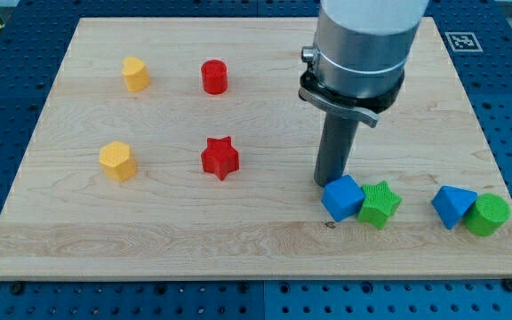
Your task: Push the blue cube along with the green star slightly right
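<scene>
The blue cube (pixel 342 197) sits on the wooden board (pixel 256 240) at the view's lower right, touching the green star (pixel 380 204) on its right side. My tip (pixel 326 182) is on the board right at the cube's upper left corner, touching or nearly touching it. The rod rises from there to the arm's grey body at the view's top.
A blue triangular block (pixel 452 206) and a green cylinder (pixel 487 215) lie together further right, near the board's right edge. A red star (pixel 220 157) and red cylinder (pixel 214 76) stand mid-left. Two yellow blocks, one upper (pixel 135 74) and one lower (pixel 117 161), stand at the left.
</scene>
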Controlling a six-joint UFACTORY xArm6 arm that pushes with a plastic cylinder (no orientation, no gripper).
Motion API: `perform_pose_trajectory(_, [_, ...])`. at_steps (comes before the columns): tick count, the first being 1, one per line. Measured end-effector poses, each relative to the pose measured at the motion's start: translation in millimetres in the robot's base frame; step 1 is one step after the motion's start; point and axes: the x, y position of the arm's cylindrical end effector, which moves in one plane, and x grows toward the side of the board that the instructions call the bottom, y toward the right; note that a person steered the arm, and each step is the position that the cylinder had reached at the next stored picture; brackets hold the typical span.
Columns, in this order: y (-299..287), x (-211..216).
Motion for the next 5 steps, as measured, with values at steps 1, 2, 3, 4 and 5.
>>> perform_pose_trajectory(1, [7,11])
perform_pose_trajectory(2, [17,22])
perform_pose_trajectory(3, [17,11])
perform_pose_trajectory(4, [5,-1])
perform_pose_trajectory(5, [-24,14])
